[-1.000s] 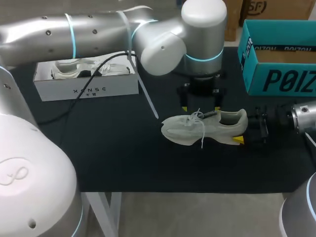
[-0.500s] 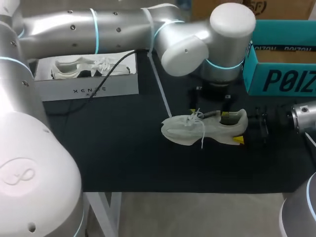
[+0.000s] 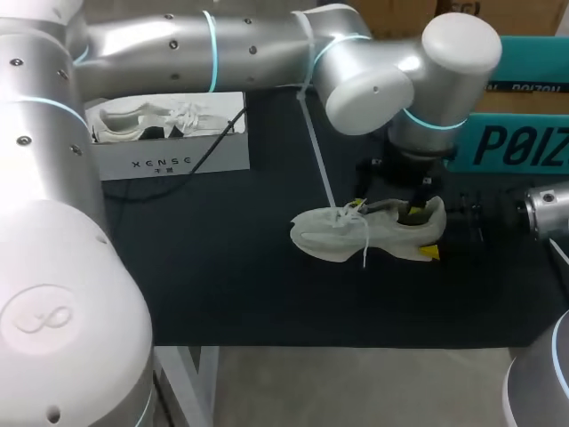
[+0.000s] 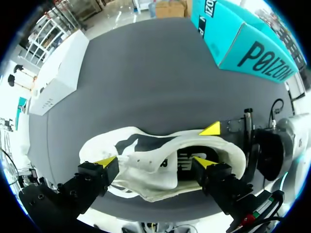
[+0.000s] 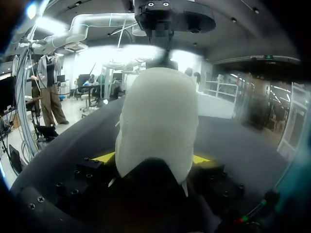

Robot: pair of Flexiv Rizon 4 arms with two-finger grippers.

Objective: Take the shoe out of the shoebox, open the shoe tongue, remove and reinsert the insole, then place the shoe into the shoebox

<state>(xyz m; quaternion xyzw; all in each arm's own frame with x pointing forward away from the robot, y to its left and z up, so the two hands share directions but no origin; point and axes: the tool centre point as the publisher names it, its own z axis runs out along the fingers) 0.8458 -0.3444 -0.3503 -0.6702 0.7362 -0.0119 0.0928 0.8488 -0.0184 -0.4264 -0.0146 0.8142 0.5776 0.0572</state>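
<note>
Shoe (image 3: 356, 233), white, sits near the middle of the dark bench (image 3: 222, 285), toe pointing left and heel to the right, its laces (image 3: 360, 218) loose over the tongue. The right tool (image 5: 153, 158) grips the heel, one yellow tip pressed to each side of it. The left tool (image 4: 154, 162) hangs just above the shoe's opening with its fingers spread wide, one tip over the tongue area and the other over the heel end, holding nothing. At the far left of the bench stands a white shoebox (image 3: 169, 151) with a second white shoe (image 3: 147, 120) lying in it. A teal box (image 3: 520, 133) stands at the far right, well apart from the shoe.
</note>
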